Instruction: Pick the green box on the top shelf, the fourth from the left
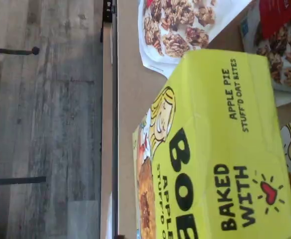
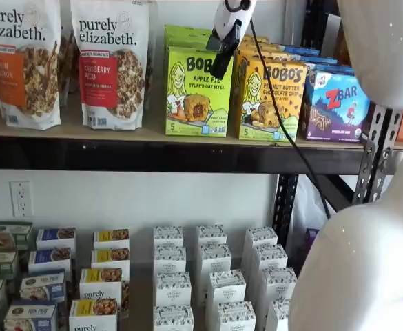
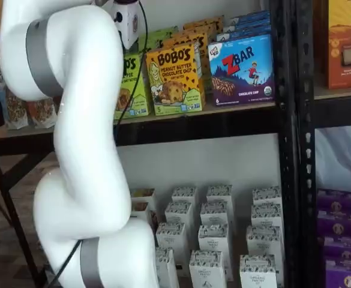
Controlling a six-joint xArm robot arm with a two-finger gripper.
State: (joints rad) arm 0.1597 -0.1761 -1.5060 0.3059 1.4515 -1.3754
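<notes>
Top shelf (image 2: 187, 148), left to right: two granola bags (image 2: 22, 62), green box (image 2: 197, 93) at front of its row, orange peanut butter box (image 2: 270, 100), blue ZBar box (image 2: 339, 103). Claw (image 2: 222, 58) hangs in front of green box's upper right corner; fingers side-on, cannot tell whether spread or closed. Wrist view: green box (image 1: 220, 154) fills lower right of frame, upright on shelf board.

The wrist view looks down from close above the green box (image 1: 220, 149) on the top shelf (image 1: 130, 99), turned sideways, with the floor (image 1: 46, 119) past the shelf edge. One shelf view faces the rack head-on; the other looks from the side, the arm (image 3: 79, 150) filling its foreground. Both share the green box (image 2: 197, 89) and the blue box (image 3: 241, 69).
</notes>
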